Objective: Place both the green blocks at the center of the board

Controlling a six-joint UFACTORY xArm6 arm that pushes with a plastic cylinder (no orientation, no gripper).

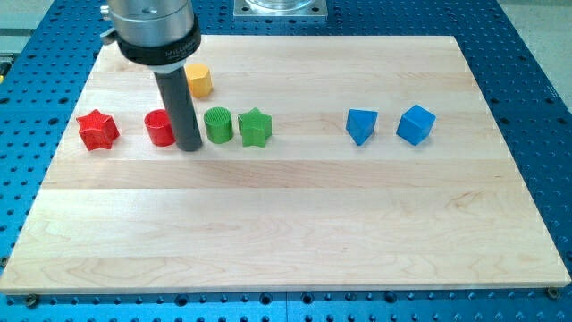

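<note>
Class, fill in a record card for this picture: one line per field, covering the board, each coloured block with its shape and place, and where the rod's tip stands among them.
board: wooden board on a blue perforated table
my tip: between the red cylinder and the green cylinder, close to both
red star: furthest to the view's left
red cylinder: just left of the tip
green cylinder: just right of the tip
green star: right beside the green cylinder
yellow block: above the row, partly behind the rod
blue blocks: wedge-like one, cube, toward the view's right
</note>
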